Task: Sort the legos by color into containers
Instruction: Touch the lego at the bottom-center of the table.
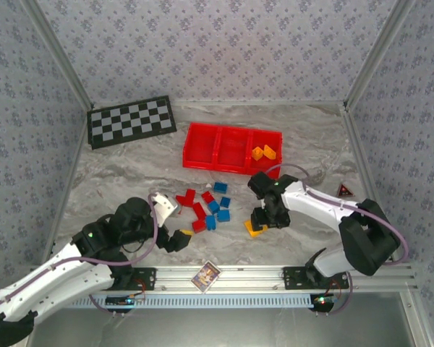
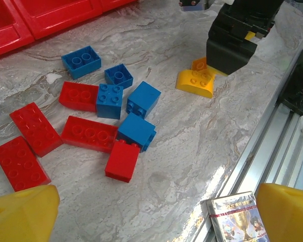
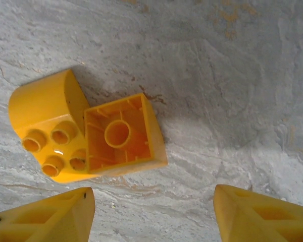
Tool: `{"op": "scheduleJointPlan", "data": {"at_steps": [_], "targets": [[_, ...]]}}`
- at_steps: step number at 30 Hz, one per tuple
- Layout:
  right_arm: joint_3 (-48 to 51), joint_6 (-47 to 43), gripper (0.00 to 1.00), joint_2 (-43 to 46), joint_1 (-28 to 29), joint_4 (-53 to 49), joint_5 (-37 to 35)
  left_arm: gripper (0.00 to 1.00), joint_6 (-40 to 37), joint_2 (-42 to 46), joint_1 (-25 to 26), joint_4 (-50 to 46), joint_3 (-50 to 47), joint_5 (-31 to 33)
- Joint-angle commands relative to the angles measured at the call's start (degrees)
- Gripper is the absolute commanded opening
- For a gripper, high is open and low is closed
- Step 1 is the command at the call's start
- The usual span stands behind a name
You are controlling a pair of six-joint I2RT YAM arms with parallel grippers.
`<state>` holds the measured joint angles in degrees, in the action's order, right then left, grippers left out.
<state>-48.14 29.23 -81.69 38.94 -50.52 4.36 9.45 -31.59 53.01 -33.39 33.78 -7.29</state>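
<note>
Hovering fully open, left gripper (image 1: 179,238) idles beside unsorted red and blue legos (image 1: 206,206). Right gripper (image 3: 154,212), fingers spread and empty, lines up over two yellow bricks (image 3: 123,136), likely bound for red tray (image 1: 231,129), whose right compartment already holds yellows.

White arms (image 1: 50,278), purple cables (image 1: 156,230), yellow-fingered claws (image 3: 152,194)

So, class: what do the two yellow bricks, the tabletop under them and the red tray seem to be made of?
Yellow bricks: glossy moulded plastic; the studs catch highlights, and the overturned one shows thin hollow walls. Tabletop: grey veined like marble, but stone or printed laminate cannot be told apart. Red tray: probably plastic, given its even bright colour and thin dividers.
</note>
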Motion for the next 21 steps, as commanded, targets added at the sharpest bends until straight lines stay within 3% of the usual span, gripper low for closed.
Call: {"op": "scheduleJointPlan", "data": {"at_steps": [1, 12, 21], "targets": [[-1.50, -0.78, 0.65, -1.06, 0.20, 0.92, 0.52, 1.00, -0.66, -0.20, 0.50, -0.06, 0.06, -1.22], [-2.12, -0.27, 0.48, -3.93, -5.77, 1.22, -1.04, 1.00, -0.64, -0.72, 1.65, -0.19, 0.15, -0.80], [-3.96, 0.57, 0.49, -4.63, -5.88, 0.30, -3.33, 1.00, -0.66, -0.89, 1.92, -0.26, 0.15, -0.80]]}}
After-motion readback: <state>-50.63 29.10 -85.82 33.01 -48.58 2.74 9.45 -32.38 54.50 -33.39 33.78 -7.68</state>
